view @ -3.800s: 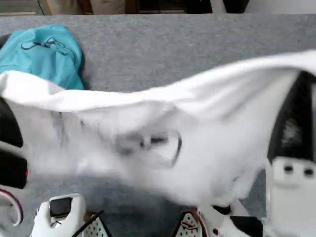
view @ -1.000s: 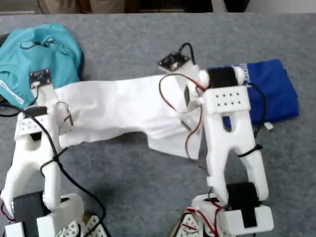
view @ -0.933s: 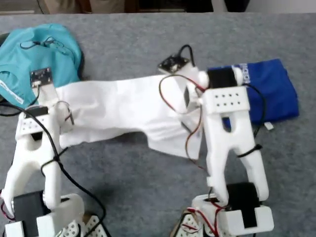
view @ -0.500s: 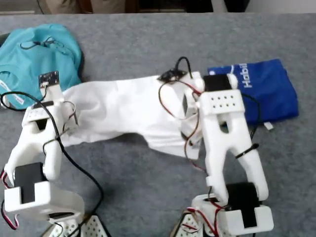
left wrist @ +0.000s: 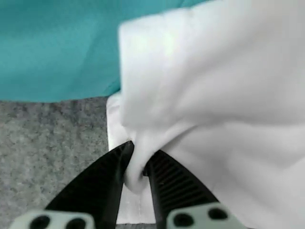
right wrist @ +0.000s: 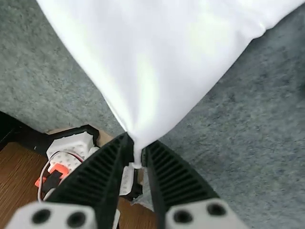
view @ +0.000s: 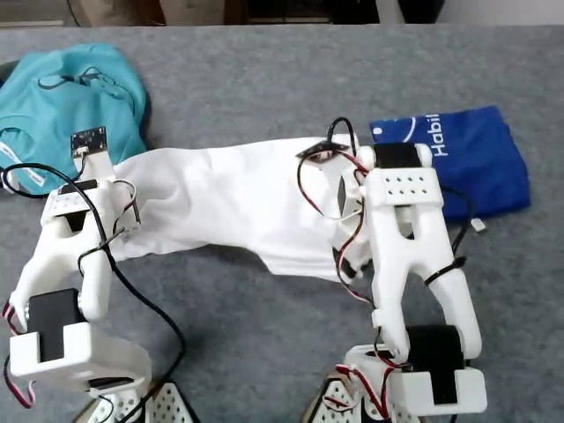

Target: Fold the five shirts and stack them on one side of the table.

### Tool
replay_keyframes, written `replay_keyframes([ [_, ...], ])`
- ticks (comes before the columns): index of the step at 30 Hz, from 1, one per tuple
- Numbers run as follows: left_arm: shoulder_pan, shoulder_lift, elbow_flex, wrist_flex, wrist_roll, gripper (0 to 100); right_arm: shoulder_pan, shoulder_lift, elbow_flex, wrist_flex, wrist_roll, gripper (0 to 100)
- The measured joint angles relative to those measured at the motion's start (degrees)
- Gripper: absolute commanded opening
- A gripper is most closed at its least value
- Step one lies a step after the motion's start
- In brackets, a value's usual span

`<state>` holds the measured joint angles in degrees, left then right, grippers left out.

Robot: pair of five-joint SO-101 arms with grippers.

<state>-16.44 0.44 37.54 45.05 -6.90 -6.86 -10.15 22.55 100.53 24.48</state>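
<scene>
Folding of the white shirt [view: 229, 203] is the step in hand. The garment lies as a long band across the middle of the grey tabletop [view: 264, 79], pinched at both ends. The left gripper [left wrist: 138, 164] has its fingers clamped on a bunched edge of white cloth, just beside the crumpled teal shirt [view: 70, 97] at the far left corner. The right gripper [right wrist: 136, 152] has its fingers closed on a drawn-up peak of the same cloth at the band's other end, near the folded blue shirt [view: 476, 167] by the right edge.

By the look of things, the blue shirt is done, the white one is partway and the teal one is unfolded. The next move probably calls for both grippers to open and let go of the cloth, so that the band stays lying without wrinkling or dragging onto either neighbour.

White lettering and a curved mark show on the blue shirt, and a dark line drawing shows on the teal shirt.
</scene>
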Motion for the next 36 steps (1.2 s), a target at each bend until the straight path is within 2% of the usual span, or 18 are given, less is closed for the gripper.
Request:
replay_keyframes([
  [4, 0.0, 0.0, 0.0, 0.0, 0.0, 2, 0.0, 0.0, 1.0, -2.3, 0.0, 1.9],
  [7, 0.0, 0.0, 0.0, 0.3, -2.4, 3, 0.2, 0.0, 1.0, -3.2, 0.0, 15.2],
  [12, 0.0, -2.1, -0.3, 6.9, -7.8, 14, 0.8, 0.0, 1.0, -3.2, -4.5, 38.4],
  [16, -1.6, -7.8, 1.5, 11.1, -8.6, 25, 0.4, 0.0, 0.4, -2.7, -4.5, 49.0],
  [19, -2.7, -14.1, 2.0, 16.2, -8.6, 27, 0.1, -1.6, -2.0, -1.9, -4.5, 47.4],
  [21, -2.8, -18.7, 2.1, 20.2, -8.6, 27, 0.2, -2.8, -4.7, -1.8, -4.5, 42.2],
  [23, -2.9, -23.6, 2.1, 23.6, -8.6, 24, 0.2, -3.2, -8.0, -1.7, -4.5, 28.3],
  [26, -4.0, -30.2, 0.8, 25.4, -6.2, 7, -0.2, -1.8, -14.2, -2.5, -4.7, 0.0],
  [28, -4.2, -32.3, -1.8, 24.8, -1.0, 2, -0.4, 1.6, -18.8, -3.9, -6.7, 6.2],
  [30, -3.3, -32.2, -4.0, 22.4, 2.7, 2, -0.1, 6.2, -24.0, -5.0, -9.5, 9.3],
  [36, 3.6, -22.7, -7.7, 11.7, 13.4, 2, -0.3, 24.7, -41.8, -9.7, -17.1, 0.2],
])
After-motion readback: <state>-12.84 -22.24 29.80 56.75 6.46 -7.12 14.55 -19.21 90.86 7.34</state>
